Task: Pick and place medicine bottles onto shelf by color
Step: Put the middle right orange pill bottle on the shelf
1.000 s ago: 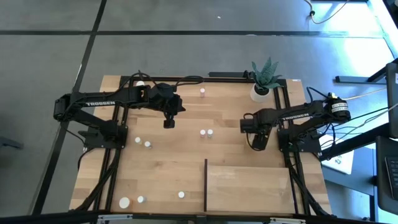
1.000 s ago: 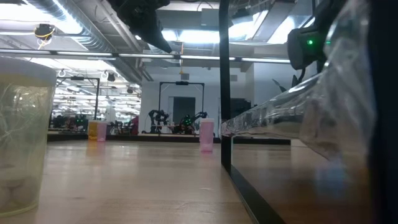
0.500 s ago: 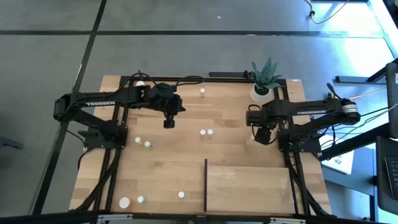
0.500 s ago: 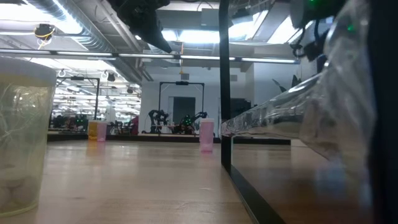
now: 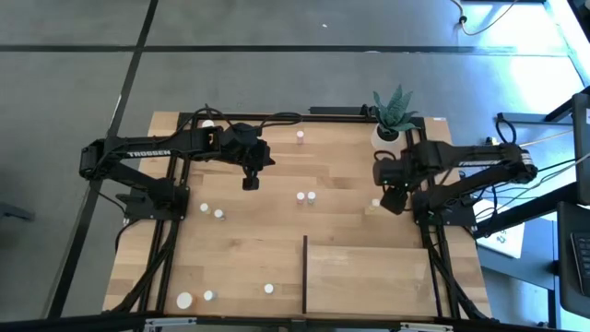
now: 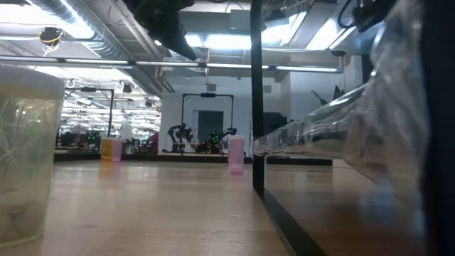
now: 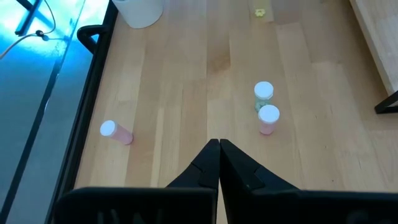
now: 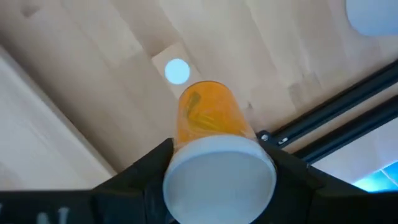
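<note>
1. The worktop (image 5: 267,249) is carrying the shelf (image 5: 367,281) at its near right corner, with nothing showing on its panel.
2. The right hand (image 8: 214,163) is gripping an orange medicine bottle (image 8: 208,115) by its white cap, above the boards near the plant pot (image 5: 387,136); this looks like the carry step.
3. Next move, as I judge it: swinging toward the shelf and lowering the bottle upright.
4. The left hand (image 7: 219,163) is hanging closed and empty over the far left boards.
5. A pink bottle (image 7: 268,119) and its neighbour are waiting mid-worktop.
</note>
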Available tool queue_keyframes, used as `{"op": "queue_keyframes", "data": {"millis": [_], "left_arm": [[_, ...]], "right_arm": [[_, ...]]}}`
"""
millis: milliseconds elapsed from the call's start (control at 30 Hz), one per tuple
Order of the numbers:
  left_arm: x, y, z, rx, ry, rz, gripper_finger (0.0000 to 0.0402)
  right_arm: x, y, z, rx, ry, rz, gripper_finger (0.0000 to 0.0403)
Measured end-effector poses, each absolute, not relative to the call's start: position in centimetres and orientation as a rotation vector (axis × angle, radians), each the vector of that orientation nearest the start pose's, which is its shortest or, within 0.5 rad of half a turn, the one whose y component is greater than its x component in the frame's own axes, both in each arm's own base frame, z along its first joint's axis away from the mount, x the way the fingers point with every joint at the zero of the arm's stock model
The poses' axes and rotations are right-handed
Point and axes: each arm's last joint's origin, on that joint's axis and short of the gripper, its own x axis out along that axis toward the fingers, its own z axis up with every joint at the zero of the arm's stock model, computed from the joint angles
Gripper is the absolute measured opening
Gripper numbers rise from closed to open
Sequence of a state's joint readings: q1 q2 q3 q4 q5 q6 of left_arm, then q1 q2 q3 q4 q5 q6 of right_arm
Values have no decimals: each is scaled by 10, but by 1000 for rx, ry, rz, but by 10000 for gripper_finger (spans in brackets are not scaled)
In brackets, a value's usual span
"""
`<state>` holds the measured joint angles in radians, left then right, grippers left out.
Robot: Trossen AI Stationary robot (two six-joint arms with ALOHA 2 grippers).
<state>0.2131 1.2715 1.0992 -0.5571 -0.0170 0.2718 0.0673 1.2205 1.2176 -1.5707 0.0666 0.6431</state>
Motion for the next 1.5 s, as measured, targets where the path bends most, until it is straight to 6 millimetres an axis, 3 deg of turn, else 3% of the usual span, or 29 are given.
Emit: {"op": "queue_keyframes", "data": {"millis": [733,1067,1267,1500], "left_arm": [[260,57,308,187,751,119,0],[262,56,311,109,701,104,0],[269,37,317,81,597,-177,0],[276,2,324,144,498,-320,0]], "right_arm": [[169,42,314,375,1509,-446,202],[163,63,314,522,1561,-441,202],[154,82,314,569,1579,-461,202],[145,108,314,611,1558,-450,202]]}}
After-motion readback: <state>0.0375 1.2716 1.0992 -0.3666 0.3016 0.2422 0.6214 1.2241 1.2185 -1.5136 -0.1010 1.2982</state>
